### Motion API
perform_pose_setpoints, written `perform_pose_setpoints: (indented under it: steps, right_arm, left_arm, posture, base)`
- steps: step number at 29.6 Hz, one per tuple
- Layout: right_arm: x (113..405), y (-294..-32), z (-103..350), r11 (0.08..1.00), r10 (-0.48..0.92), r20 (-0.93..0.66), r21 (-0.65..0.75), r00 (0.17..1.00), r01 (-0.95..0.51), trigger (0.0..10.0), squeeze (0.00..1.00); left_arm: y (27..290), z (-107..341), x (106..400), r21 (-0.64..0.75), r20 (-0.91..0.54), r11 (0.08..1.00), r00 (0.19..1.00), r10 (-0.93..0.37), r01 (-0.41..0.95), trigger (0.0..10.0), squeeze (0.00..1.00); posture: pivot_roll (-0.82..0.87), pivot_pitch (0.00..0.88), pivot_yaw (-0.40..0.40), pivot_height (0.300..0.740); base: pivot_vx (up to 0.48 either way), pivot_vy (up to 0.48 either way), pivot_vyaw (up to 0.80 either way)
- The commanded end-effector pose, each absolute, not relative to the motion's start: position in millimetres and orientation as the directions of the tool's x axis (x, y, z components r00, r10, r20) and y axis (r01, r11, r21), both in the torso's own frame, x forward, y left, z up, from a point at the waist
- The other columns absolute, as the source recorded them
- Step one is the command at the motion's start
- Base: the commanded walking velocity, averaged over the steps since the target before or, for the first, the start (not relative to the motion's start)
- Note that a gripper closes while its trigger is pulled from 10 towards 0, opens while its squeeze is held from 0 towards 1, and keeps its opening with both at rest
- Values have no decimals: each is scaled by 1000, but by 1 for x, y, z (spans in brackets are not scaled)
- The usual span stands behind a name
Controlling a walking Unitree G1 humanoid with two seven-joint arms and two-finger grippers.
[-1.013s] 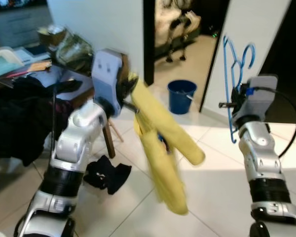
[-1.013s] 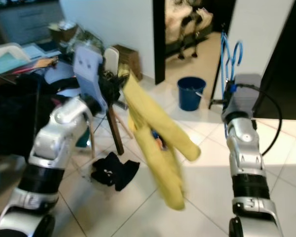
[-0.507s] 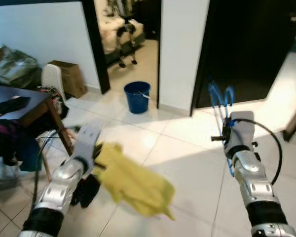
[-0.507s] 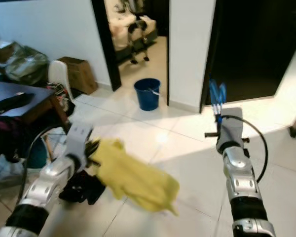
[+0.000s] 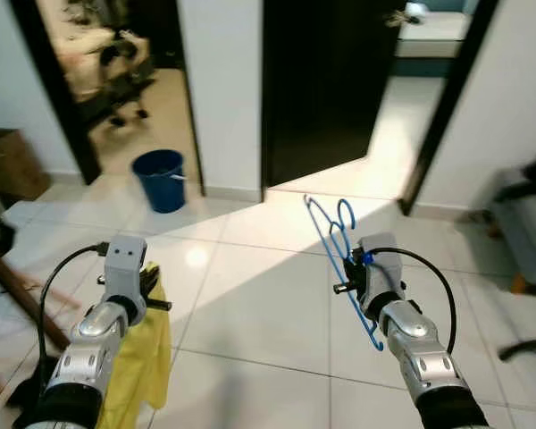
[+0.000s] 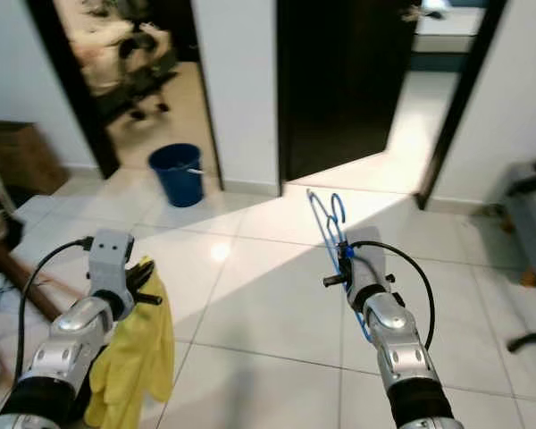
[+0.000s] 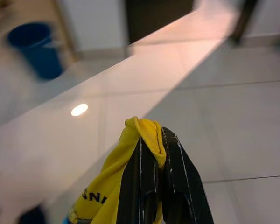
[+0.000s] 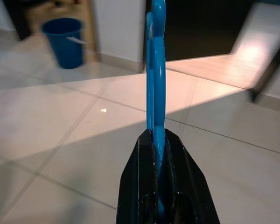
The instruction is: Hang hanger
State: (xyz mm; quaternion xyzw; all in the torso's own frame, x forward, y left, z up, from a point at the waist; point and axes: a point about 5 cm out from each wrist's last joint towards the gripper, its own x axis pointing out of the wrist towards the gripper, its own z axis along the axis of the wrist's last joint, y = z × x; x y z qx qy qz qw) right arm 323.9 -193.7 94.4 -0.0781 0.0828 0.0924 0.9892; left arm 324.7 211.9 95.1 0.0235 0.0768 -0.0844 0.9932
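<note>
The robot faces glossy pale floor tiles (image 5: 250, 313) with 2 dark doorways far ahead, and no rail to hang on is visible. The step looks like carrying, so both grips should stay firm. At near left the soft, crumpled yellow cloth garment (image 6: 138, 362) droops from the left gripper (image 7: 154, 161), its jaws pinching a fold. At near right the right gripper (image 8: 158, 149) clamps the thin blue wire-shaped hanger (image 5: 339, 246), upright.
</note>
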Motion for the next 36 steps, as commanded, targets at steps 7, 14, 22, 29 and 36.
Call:
perform_pose_setpoints:
  steps: [7, 14, 22, 29, 36]
  right_arm:
    - [334, -196, 107, 937, 288, -198, -142, 937, -318, 10000, 0]
    - [331, -207, 100, 925, 336, -260, -91, 906, -369, 10000, 0]
    - [335, -209, 110, 923, 362, -221, -48, 906, -381, 10000, 0]
    - [337, -208, 120, 902, 406, -195, -75, 893, -426, 10000, 0]
    - [326, -214, 147, 870, 478, -104, -79, 872, -486, 10000, 0]
  left_arm:
    - [222, 103, 325, -77, -150, 963, 952, -267, 258, 10000, 0]
    - [231, 100, 317, -93, -199, 940, 919, -341, 329, 10000, 0]
    - [222, 105, 332, -24, -204, 925, 904, -375, 379, 10000, 0]
    - [212, 120, 340, 563, -279, 680, 883, -378, 470, 10000, 0]
    - [190, 175, 356, 834, -128, 406, 847, -515, 373, 10000, 0]
  posture:
    - [-45, 0, -1, 740]
    - [-59, 0, 3, 740]
    - [-91, 0, 16, 740]
    - [-107, 0, 42, 740]
    - [-132, 0, 81, 740]
  base:
    - [0, 0, -800]
    - [0, 0, -800]
    - [0, 0, -800]
    - [0, 0, -800]
    - [0, 0, -800]
